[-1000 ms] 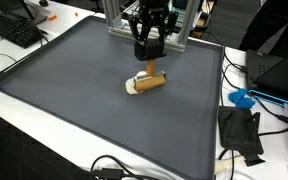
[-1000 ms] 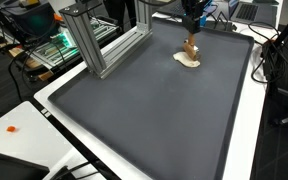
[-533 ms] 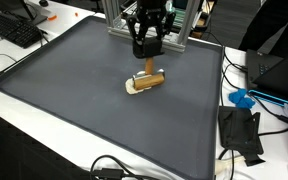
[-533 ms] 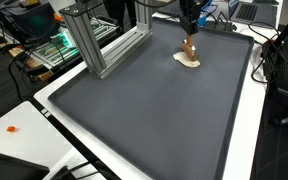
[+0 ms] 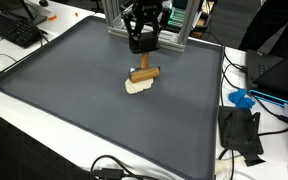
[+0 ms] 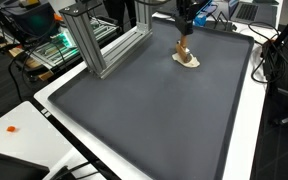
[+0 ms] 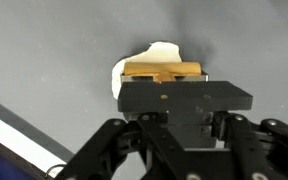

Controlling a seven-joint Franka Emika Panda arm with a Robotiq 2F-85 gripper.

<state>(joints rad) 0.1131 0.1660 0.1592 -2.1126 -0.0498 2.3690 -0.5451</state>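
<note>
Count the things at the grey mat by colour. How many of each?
Brown: 1, the wooden piece held by the gripper.
Cream: 1, the flat piece lying on the mat.
Total: 2.

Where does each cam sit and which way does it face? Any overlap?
Exterior view: high over a long edge of the grey mat, facing the aluminium frame; gripper shows.
Exterior view: beyond a mat corner, looking diagonally across; gripper far off.
Wrist view: above the gripper's linkage, looking down at the wooden block over a cream lump.
All three share block and lump.
</note>
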